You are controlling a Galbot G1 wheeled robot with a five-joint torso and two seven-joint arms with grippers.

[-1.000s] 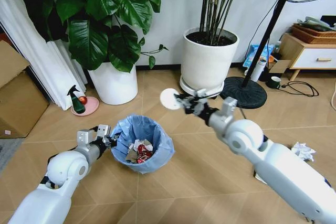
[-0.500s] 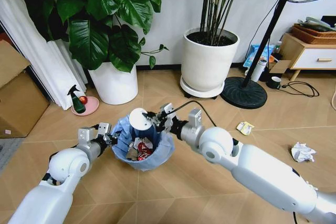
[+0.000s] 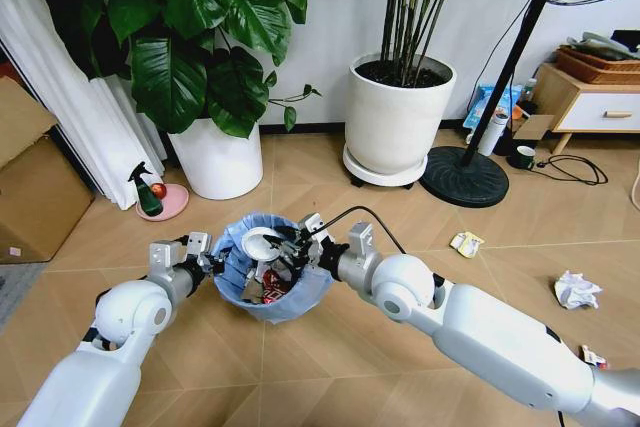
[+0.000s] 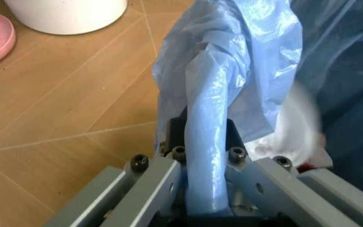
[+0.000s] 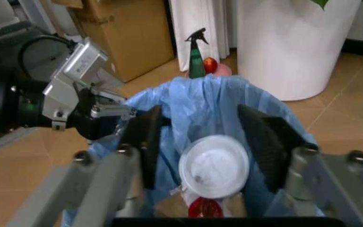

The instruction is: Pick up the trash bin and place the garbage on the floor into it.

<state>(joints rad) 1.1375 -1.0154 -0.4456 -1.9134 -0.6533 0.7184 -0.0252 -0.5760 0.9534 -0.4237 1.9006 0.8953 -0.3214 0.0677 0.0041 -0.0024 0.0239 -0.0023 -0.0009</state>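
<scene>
Prob. home; potted plants (image 3: 215, 97), parquet (image 3: 330, 367)

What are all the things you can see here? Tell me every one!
trash bin: 1, dark with blue bag, floor centre, litter inside.
white round lid: 1, white, over the bin mouth.
paper ball: 1, white, floor right.
yellowish wrapper: 1, floor right.
planters: 2, white, by the wall.
spray bottle: 1, green, far left.
fan base: 1, black.
cardboard box: 1, brown, left.
left gripper: shut on the bin's rim.
right gripper: open above the bin.
</scene>
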